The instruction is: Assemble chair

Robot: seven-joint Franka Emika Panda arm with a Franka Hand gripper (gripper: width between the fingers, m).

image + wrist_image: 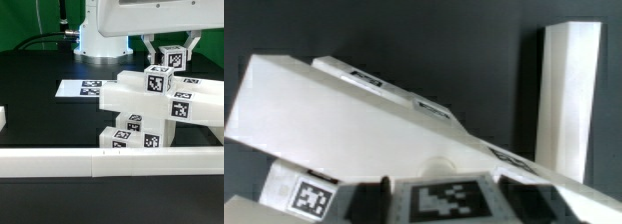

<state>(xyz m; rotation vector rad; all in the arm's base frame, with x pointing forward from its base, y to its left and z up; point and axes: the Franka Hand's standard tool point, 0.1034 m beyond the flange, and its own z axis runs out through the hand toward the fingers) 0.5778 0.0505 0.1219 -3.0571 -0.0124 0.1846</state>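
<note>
The chair stands half-built in the exterior view. Its flat white seat slab (140, 95) lies tilted on tagged frame parts (130, 128) just behind the front rail. My gripper (170, 56) hangs above the slab's middle part. It is shut on a short white post (172, 60) with a square tag facing the camera. In the wrist view the tagged post (446, 198) sits between my dark fingers (390, 200). The seat slab (349, 110) runs diagonally beyond it, with tags along its edge. Another tagged chair part (299, 190) shows beside the fingers.
A long low white border rail (100, 162) runs along the front, and another rail (567, 90) shows in the wrist view. The marker board (85, 88) lies flat behind the chair parts. The robot's base (100, 35) stands at the back. A white rail end (3, 118) sits at the exterior view's left.
</note>
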